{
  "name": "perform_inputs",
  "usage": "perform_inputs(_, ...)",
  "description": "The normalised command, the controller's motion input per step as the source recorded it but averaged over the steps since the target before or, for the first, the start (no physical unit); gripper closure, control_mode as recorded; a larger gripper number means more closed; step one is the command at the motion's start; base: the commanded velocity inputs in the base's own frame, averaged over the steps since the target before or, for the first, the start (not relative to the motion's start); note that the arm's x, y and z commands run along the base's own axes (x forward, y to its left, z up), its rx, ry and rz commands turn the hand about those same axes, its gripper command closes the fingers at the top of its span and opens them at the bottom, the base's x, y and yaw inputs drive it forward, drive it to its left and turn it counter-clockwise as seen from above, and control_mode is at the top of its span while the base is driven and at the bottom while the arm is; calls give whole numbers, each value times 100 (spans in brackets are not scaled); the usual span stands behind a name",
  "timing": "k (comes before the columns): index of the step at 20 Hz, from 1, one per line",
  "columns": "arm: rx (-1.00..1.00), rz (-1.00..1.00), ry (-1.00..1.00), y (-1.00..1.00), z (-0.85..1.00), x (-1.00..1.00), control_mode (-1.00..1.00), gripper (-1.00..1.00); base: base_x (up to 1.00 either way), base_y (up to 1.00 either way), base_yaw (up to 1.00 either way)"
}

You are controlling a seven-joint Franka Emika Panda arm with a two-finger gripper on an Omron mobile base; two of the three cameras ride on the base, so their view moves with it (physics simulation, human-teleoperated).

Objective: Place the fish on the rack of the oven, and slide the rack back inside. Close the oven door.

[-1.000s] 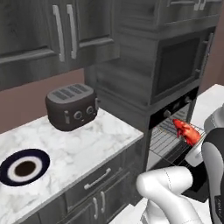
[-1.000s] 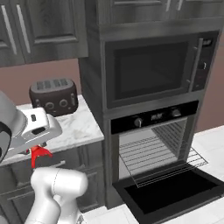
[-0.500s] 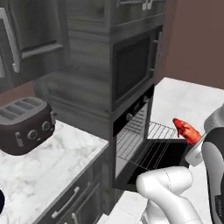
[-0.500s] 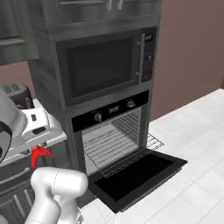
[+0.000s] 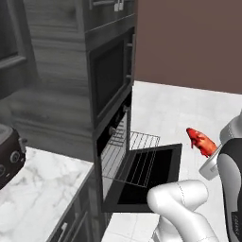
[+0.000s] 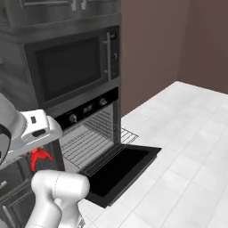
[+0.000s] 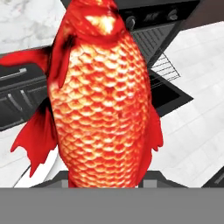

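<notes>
Now oven (image 5: 111, 85) nearer, fish (image 5: 201, 142) still held

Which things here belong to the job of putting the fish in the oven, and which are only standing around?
Job: fish in the gripper, pulled-out rack, oven, open oven door.
Bystanders: microwave, toaster, marble counter.

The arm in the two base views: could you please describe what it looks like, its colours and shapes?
The arm is built of glossy white, rounded, tube-like segments with a thick curved elbow. Dark grey to black sections mark the joints, as on the link at the right edge of the left base view. In the right base view a boxy white wrist block carries small dark slots. No cables show.
</notes>
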Motion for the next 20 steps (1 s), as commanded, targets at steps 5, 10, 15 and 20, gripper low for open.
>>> perform_inputs(5,0,0,0,0,0,0,100,100,14,6,-40)
perform_inputs(10,0,0,0,0,0,0,100,100,24,27,-37)
perform_inputs(15,0,0,0,0,0,0,100,100,37,53,-27)
perform_inputs(20,0,0,0,0,0,0,100,100,45,65,-11)
